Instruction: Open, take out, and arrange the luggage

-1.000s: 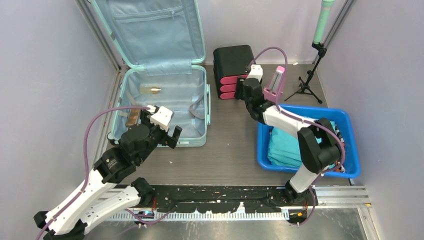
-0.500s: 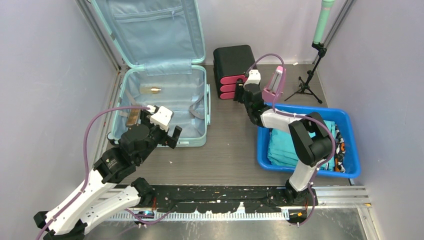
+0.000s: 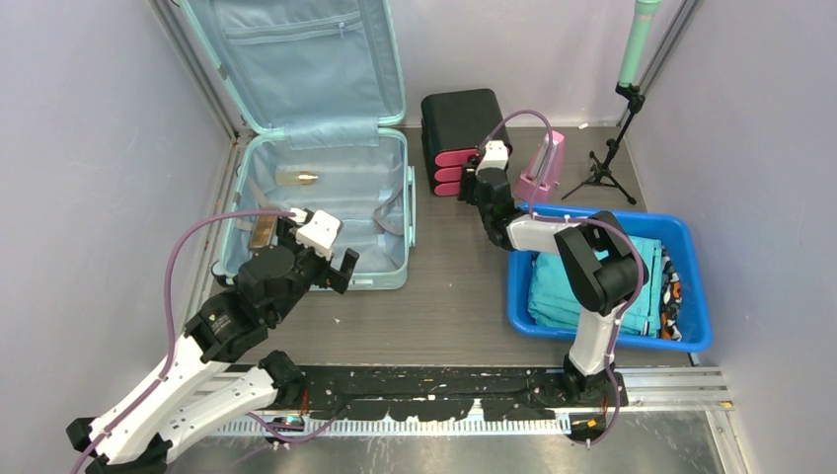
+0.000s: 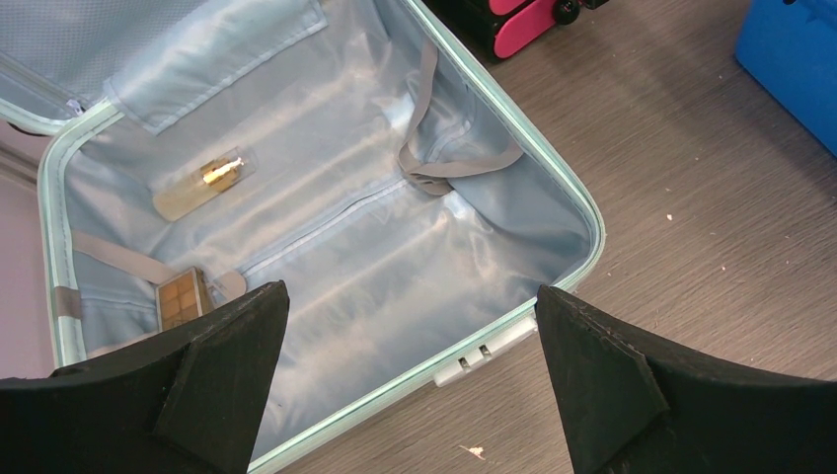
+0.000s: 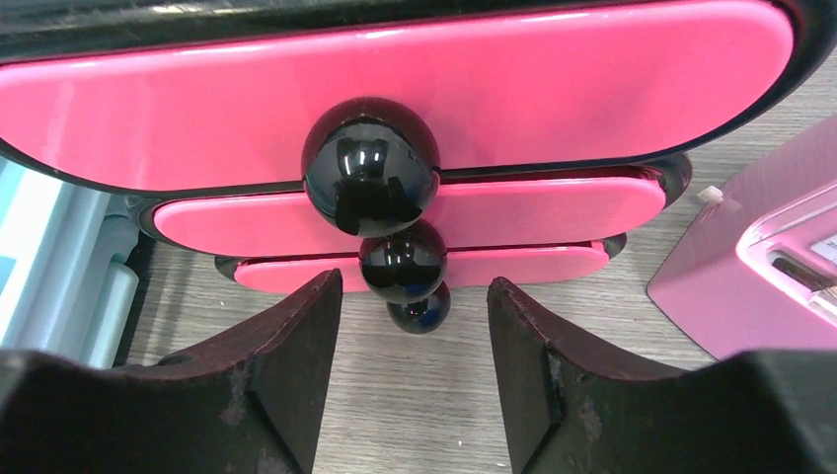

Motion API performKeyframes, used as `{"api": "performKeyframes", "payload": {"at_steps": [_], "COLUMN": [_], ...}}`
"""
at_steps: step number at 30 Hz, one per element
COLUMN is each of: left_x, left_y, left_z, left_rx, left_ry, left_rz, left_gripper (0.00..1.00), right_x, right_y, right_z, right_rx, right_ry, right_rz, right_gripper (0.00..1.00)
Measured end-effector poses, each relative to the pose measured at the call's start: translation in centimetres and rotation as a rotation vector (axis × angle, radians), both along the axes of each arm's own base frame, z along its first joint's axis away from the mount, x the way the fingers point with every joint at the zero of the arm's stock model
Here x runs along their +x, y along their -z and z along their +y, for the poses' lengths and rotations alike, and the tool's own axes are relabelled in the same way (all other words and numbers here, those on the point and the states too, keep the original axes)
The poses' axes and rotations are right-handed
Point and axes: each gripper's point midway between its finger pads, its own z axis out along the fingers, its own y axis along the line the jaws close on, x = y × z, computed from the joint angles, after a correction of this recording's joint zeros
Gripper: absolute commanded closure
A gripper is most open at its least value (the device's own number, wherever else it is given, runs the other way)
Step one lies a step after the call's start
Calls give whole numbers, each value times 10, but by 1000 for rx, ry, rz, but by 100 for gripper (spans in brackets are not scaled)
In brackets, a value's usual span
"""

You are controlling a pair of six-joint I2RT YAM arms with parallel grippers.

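— Grey wood-grain tabletop (image 3: 454, 296) between pale walls; where does the luggage (image 3: 345, 188) sit?
— At the far left; its shell lies flat on the tabletop and its lid stands up against the back wall, blue lining showing; a small clear bottle (image 4: 202, 183) and a brown gridded palette (image 4: 183, 299) lie inside, apart from each other.
— And the left gripper (image 4: 410, 291)?
— Spread wide with nothing in it; it hangs over the luggage's near rim, by the latch.
— The right gripper (image 5: 415, 281)?
— Partly open, holding nothing; it points at the black drawer box (image 3: 459, 118), low on the pink drawer fronts, with the black knobs (image 5: 370, 163) just ahead; whether a finger touches one I cannot tell.
— What else is near?
— A pink case (image 3: 543, 163) stands just right of the box; a blue tub (image 3: 661, 222) holding teal cloth (image 3: 548, 286) sits at the right; a small tripod (image 3: 604, 170) stands in the far corner.
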Motion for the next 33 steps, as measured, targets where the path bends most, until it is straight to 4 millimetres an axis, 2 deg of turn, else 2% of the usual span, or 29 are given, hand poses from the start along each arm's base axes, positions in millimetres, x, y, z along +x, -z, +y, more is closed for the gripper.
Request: {"api": "performKeyframes", "payload": {"at_steps": [9,14,17,24,30,33], "left_x": [1,2,2,3,3,3], "left_y": [2,4,4,6,6,6], "left_z": [-1,-2,-2,-3,-3,-3], "left_rx": [6,11,12,17,20,20], "left_ry": [0,0,0,1,1,1], "left_rz": [6,10,10,14,16,15], "left_gripper": [0,0,0,0,0,0], "right_x": [4,3,-3,-32,-50,-57], "right_y": [6,6,6,8,8,3], "right_z": [3,3,2,-5,2,6], "right_rx": [8,6,5,-3,-29,-36], "right_ry": [-6,-12,-23,-45,-79,-90], "right_rz": [-9,-14,-13,8,21,16], "right_gripper": [62,69,70,71,71,67]}}
